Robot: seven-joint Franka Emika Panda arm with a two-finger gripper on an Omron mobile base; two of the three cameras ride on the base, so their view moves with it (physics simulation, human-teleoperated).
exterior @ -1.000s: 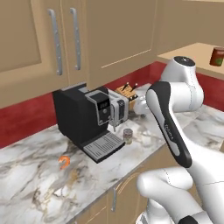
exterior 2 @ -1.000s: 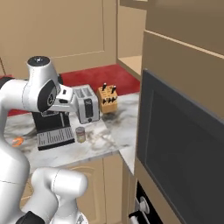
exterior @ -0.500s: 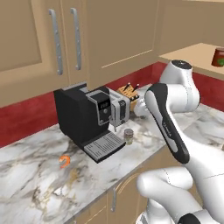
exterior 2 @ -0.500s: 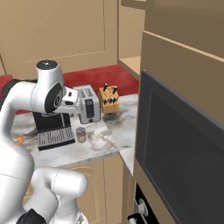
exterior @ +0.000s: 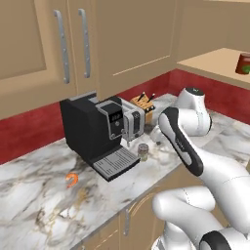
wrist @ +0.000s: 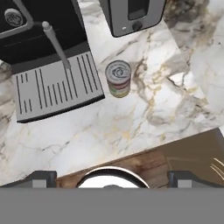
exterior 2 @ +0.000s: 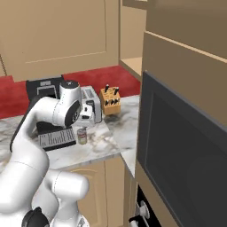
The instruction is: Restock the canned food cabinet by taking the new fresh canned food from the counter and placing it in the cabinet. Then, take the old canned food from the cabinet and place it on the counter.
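marble tabletop [wrist: 144, 118] carries the coffee machine [exterior: 90, 127]; just beside its drip tray stands the new tin [wrist: 118, 78], upright and untouched. a descent could clip the machine's steam wand or tip the tin, judging by how close they sit. the left base view shows the old red can [exterior: 242, 63] on the cabinet shelf [exterior: 215, 62]. the jaws are apart.

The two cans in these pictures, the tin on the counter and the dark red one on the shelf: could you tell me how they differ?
The tin wears a label red above and pale yellow-green below; the dark red can is red all over with a green mark. The tin stands on the marble counter beside the coffee machine's drip tray; the dark red can stands high on the cabinet shelf. Both are small upright cylinders.
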